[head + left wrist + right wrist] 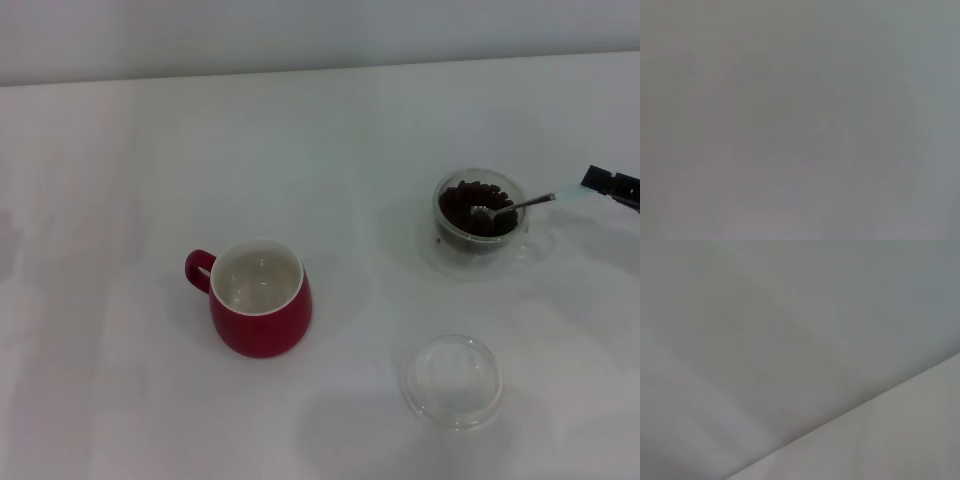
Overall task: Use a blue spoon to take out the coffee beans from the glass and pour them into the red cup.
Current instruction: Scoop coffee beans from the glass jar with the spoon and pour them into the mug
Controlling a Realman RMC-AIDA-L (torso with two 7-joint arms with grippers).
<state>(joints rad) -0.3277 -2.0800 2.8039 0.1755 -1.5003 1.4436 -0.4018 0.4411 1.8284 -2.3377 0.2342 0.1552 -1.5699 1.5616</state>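
The right pincer [606,184] reaches in from the right edge of the head view, and its dark tips are closed on the pale light-blue handle of the small metal-bowled blue spoon [520,204]. The spoon slants down and to the left from that grip, with its shiny bowl lying on the small dark brown coffee beans [474,206] inside the clear double-walled glass [478,222]. The glass stands upright on the white bench [330,150], on the right side, and the beans fill it close to the rim.

The squat deep-red ceramic red cup [260,297] stands upright well to the left of the glass and nearer the robot, its loop handle pointing left; its white inside shows no beans. A shallow clear round glass dish [452,381] lies on the bench nearer the robot than the glass, apart from both vessels.

The left pincer is out of sight, and both wrist views show only blank grey-white surface.
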